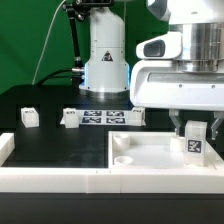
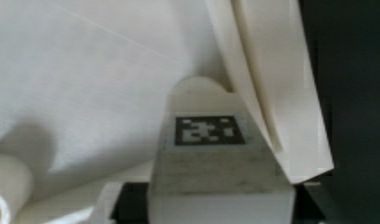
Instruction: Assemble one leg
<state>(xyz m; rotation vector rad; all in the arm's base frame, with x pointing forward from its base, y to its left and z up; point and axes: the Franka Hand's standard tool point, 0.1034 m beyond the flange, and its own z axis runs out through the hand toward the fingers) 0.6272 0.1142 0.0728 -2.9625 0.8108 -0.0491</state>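
Gripper is clamped on one leg, holding it upright directly below itself, over the corner of the white tray-like panel. Seating looks not yet done. Three spare legs sit well off beyond the panel, untouched.
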